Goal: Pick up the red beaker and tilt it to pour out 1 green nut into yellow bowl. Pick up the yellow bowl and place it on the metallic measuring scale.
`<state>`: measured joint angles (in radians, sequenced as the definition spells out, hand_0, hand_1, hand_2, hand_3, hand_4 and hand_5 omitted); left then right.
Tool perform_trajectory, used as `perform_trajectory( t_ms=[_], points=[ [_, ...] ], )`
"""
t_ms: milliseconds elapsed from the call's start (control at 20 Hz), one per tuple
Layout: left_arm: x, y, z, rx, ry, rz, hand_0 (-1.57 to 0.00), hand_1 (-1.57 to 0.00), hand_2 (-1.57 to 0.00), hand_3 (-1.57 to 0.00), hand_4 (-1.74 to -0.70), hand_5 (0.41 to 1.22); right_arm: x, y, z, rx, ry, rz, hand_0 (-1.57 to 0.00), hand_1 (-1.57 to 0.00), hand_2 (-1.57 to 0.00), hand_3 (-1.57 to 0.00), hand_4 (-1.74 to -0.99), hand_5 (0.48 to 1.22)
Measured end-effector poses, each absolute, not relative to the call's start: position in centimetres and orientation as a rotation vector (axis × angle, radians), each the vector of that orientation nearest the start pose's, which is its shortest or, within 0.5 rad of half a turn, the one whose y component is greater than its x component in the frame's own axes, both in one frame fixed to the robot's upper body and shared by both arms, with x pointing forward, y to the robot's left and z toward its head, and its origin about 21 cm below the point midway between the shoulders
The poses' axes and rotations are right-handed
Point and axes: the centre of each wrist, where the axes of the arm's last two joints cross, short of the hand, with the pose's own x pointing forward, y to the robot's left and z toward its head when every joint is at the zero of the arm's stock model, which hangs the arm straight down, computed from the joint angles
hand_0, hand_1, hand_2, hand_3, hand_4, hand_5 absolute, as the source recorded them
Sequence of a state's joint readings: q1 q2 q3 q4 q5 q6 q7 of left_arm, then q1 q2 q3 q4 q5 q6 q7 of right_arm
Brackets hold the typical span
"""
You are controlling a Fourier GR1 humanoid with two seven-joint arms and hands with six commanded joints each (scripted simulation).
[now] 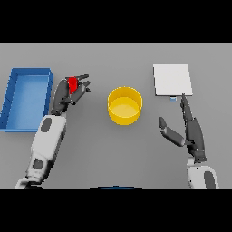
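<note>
Light even and diffuse over the flat grey table (113, 154); no clear source direction. Moderately bright, nothing blown out. Shadows faint: soft darkening under the round yellow bowl (124, 105) at frame centre, slight shade inside the blue rectangular tray (26, 97) at left. White-grey square scale plate (172, 80), upper right, is the brightest patch, no glare. Dark hands read low in detail. Edges soft throughout; no visible bending at frame margins.

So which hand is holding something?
The left hand, beside the blue tray. Its fingers curl round the red beaker. The right hand holds nothing; its fingers are straight, pointing toward the white scale.
</note>
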<state>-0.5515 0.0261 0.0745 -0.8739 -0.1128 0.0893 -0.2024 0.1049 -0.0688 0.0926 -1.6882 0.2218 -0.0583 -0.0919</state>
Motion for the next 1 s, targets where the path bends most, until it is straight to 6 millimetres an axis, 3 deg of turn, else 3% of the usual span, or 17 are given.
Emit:
perform_trajectory(
  t_ms=[250, 450, 600, 800, 1000],
  points=[
    [37.4, 18.3, 1.1, 0.093, -1.668, -0.202, -1.55, -1.55, -1.55, -1.54, -1.72, 1.114, 21.7, -23.0, 0.9, -0.237, -1.703, 0.246, 0.0, 0.0, 0.0, 0.0, -1.263, 0.654],
    [37.6, 17.7, 4.1, 0.181, -1.674, -0.425, -1.56, -1.56, -1.56, -1.56, -1.73, 1.124, 22.1, -23.0, 0.8, -0.232, -1.701, 0.263, 0.0, 0.0, 0.0, 0.0, -1.253, 0.666],
    [37.9, 16.6, 5.0, 0.249, -1.619, -0.6, -1.56, -1.56, -1.56, -1.56, -1.73, 1.117, 21.9, -23.1, 0.8, -0.254, -1.699, 0.274, 0.0, 0.0, 0.0, 0.0, -1.256, 0.676],
    [37.9, 15.6, 5.5, 0.301, -1.599, -0.707, -1.57, -1.57, -1.57, -1.56, -1.73, 1.114, 22.2, -22.9, 0.8, -0.242, -1.666, 0.278, 0.0, 0.0, 0.0, 0.0, -1.254, 0.68],
    [38.2, 14.6, 7.1, 0.501, -1.544, -0.918, -1.57, -1.57, -1.57, -1.57, -1.74, 1.133, 22.4, -22.9, 1.1, -0.238, -1.667, 0.268, 0.0, 0.0, 0.0, 0.0, -1.254, 0.687]
  ],
)
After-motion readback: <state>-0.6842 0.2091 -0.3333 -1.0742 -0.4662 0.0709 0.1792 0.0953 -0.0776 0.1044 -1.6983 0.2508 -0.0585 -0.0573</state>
